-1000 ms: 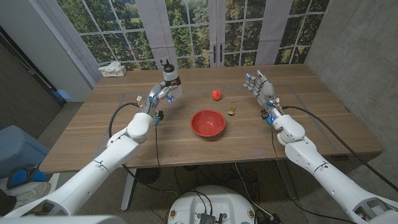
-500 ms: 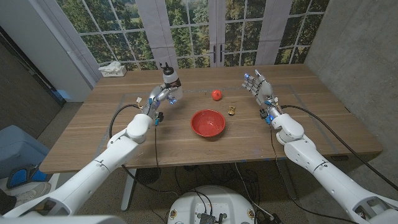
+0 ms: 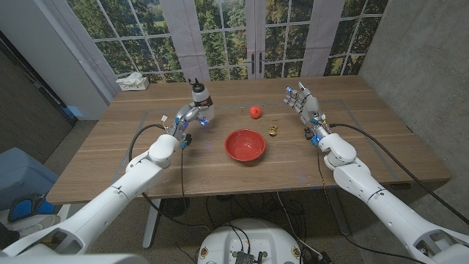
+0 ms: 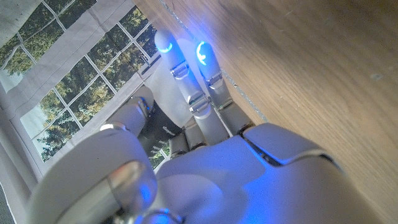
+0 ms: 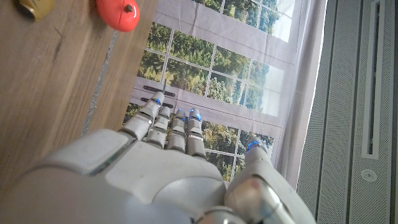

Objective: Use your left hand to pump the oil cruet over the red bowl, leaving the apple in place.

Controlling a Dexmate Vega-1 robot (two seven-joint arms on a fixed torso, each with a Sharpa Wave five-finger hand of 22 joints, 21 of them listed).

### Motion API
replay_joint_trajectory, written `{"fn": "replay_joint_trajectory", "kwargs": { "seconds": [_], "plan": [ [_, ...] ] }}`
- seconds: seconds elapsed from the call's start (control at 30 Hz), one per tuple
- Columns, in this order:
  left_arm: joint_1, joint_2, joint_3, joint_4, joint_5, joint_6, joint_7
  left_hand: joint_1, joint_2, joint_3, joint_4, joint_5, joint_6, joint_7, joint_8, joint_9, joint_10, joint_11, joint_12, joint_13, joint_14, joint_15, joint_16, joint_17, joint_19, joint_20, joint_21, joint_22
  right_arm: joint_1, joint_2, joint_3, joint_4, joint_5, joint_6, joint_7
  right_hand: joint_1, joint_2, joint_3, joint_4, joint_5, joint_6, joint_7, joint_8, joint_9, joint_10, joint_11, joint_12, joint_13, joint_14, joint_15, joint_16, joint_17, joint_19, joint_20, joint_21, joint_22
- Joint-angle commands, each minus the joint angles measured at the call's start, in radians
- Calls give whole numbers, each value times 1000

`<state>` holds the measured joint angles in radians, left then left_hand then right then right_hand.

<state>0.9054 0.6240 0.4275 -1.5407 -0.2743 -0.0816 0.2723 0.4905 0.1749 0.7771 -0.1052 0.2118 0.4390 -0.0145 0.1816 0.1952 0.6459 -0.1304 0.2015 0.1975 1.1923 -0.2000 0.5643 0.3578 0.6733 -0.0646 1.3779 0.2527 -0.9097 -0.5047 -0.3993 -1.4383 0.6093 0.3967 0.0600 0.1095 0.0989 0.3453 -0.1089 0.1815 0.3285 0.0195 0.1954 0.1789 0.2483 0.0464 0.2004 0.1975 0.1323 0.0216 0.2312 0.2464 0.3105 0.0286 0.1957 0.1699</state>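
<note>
The oil cruet (image 3: pixel 201 97), a clear bottle with a black pump top, is held above the table, just left of and beyond the red bowl (image 3: pixel 244 144). My left hand (image 3: pixel 189 116) grips its lower body from the near side. In the left wrist view, my left hand (image 4: pixel 211 155) has its fingers (image 4: pixel 200 56) reaching along the wood, tips lit blue. The apple (image 3: pixel 254 111) lies beyond the bowl, also seen in the right wrist view as the apple (image 5: pixel 118 14). My right hand (image 3: pixel 306 104) is raised at the right with its fingers spread and nothing in it; it shows as the right hand (image 5: pixel 155 177) from its wrist.
A small gold object (image 3: pixel 272 130) lies between the bowl and my right hand, and appears as the gold object (image 5: pixel 34 7) from the right wrist. A tissue box (image 3: pixel 132 81) sits at the table's (image 3: pixel 110 154) far left corner. Windows run behind the table.
The cruet and my left hand have shifted slightly down in the picture together. The right hand has drifted a little to the left. Bowl and apple have not moved.
</note>
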Motion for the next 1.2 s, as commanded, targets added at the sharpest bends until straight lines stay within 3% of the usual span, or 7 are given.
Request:
{"fn": "replay_joint_trajectory", "kwargs": {
  "seconds": [0.03,0.3,0.53,0.9,1.03,1.1,1.2],
  "plan": [
    [-25,-10,20,49,-16,8,-19,-13,-2,160,150,9,-5,0,6,1,8,-17,10,2,-48,-26,-20,-9,-26,-110,-11,-9,6,5,-5,5,-6,-5,-7,2,7,1,-6,-4,2,-4,-6,2,7,-3,1,2,8,-4,2,0,9,1,0,3],
    [-36,-13,32,71,-25,19,-30,-16,-2,161,146,8,-6,0,7,1,6,-17,12,3,-60,-26,-36,-19,-36,-108,-14,-16,4,9,-6,5,-7,-4,-12,2,7,1,-6,-4,2,-4,-6,2,6,-2,1,2,8,-2,2,0,9,1,0,3],
    [-37,-8,37,74,-37,33,-38,-29,-5,171,134,8,-11,0,8,1,0,-17,17,3,-126,-28,-103,-60,-105,-84,-39,-45,5,10,-8,8,-7,-3,-9,2,7,1,-7,-3,2,-3,-6,2,6,-1,1,2,9,0,2,-1,10,2,0,3],
    [-39,14,43,57,-48,69,-60,-42,-6,184,124,7,-21,0,7,0,-12,-14,18,4,-182,-30,-162,-98,-149,-66,-65,-66,0,11,-9,2,-11,0,-13,1,7,1,-7,-3,-1,-5,-6,2,8,0,2,2,9,0,1,-1,10,3,0,3],
    [-48,25,51,54,-55,87,-88,-56,-12,190,94,1,-47,-7,5,0,-44,0,13,5,-320,-27,-258,-139,-258,-23,-117,-80,2,10,-10,0,-11,-4,-14,1,7,0,-7,-3,-1,-4,-6,2,8,-2,1,2,8,-2,1,-1,9,2,-1,3],
    [-51,28,53,52,-58,94,-94,-68,-22,169,71,-8,-67,-11,3,-1,-66,10,7,5,-394,-14,-293,-144,-314,2,-146,-83,4,9,-11,0,-13,-6,-13,1,7,0,-7,-3,-2,-6,-6,2,8,-3,1,2,8,-1,1,-1,8,3,-1,3],
    [-52,31,54,48,-60,104,-94,-72,-21,143,48,-14,-71,-15,6,-2,-71,14,6,5,-474,8,-317,-138,-367,20,-175,-84,6,10,-11,1,-15,-5,-15,1,7,0,-7,-3,-1,-6,-6,2,7,-3,1,2,9,-2,1,-1,8,3,-1,3]
  ]
}}
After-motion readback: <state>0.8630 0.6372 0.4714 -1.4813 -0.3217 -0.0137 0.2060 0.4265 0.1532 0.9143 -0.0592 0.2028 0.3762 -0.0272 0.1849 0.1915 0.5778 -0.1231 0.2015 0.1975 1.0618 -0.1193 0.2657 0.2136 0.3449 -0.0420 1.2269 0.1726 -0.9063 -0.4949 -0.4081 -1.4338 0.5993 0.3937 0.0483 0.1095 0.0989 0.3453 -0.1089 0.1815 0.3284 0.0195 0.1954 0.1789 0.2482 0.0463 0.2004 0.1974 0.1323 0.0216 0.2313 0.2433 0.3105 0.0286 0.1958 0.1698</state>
